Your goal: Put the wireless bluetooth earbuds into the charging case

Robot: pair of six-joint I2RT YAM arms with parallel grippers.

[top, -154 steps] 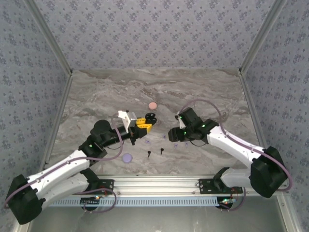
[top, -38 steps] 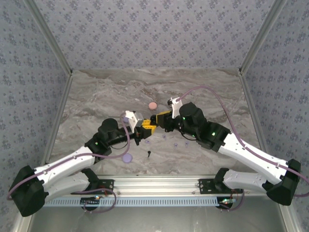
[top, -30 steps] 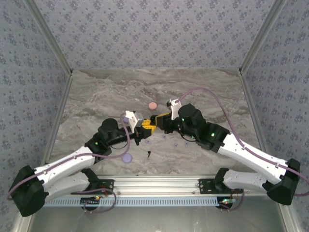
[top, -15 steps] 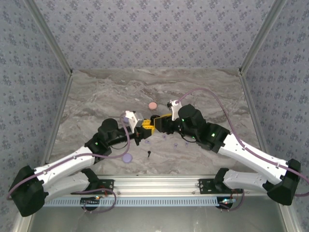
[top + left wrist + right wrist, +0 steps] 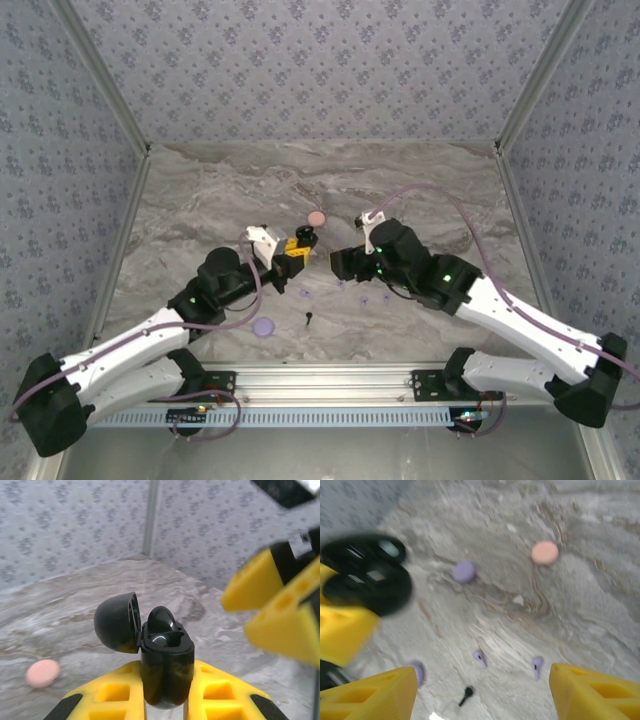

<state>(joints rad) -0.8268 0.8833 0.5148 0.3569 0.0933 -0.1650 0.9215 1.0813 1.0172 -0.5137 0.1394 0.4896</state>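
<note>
The left gripper (image 5: 166, 692) has its fingers clamped on the black case (image 5: 166, 662), held upright with the lid (image 5: 116, 629) hinged open. One black earbud (image 5: 160, 620) sits in the case, just above the fingers. The right gripper (image 5: 482, 692) has its fingers wide apart, near the case and not touching it. A second black earbud (image 5: 310, 319) lies on the table (image 5: 200, 200), well apart from both grippers, with lavender earbuds (image 5: 479, 657) near it.

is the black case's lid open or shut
Open: the black case has its lid swung back to the left, interior showing.
</note>
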